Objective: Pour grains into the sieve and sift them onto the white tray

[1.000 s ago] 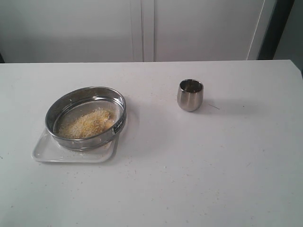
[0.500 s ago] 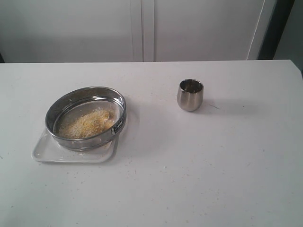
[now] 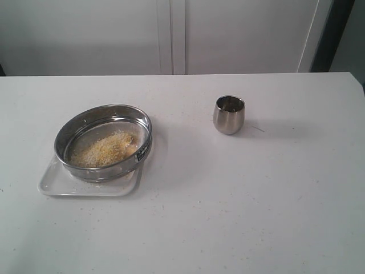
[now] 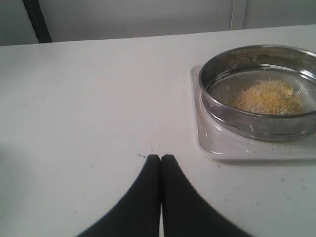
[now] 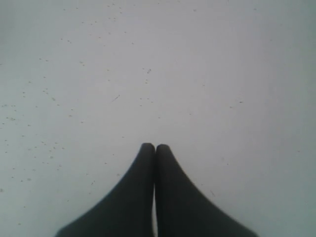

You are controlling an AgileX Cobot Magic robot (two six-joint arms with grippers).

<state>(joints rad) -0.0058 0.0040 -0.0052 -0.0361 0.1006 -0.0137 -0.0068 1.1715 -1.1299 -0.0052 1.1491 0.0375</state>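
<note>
The golden-yellow and whitish grains point(image 3: 105, 149) lay in the round stainless-steel sieve point(image 3: 85, 166) on the flat white rectangular tray point(image 3: 57, 184); left claw point(image 4: 161, 158) and right claw point(image 5: 155, 147) were pressed together, empty, so sifting appeared due next, requiring one to open and grip the sieve wall

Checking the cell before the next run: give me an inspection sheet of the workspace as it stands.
Surface: white table, finely speckled.
Job's things: sieve rests on the tray; grains heaped inside the sieve; a few bits lie on the tray.
Clutter: steel cup, upright, apart from the sieve.
Grippers: left claw shut, empty, over the table beside the tray; right claw shut, empty, over the table.
Cables: nothing seen.
Surroundings: white panels behind the table.
</note>
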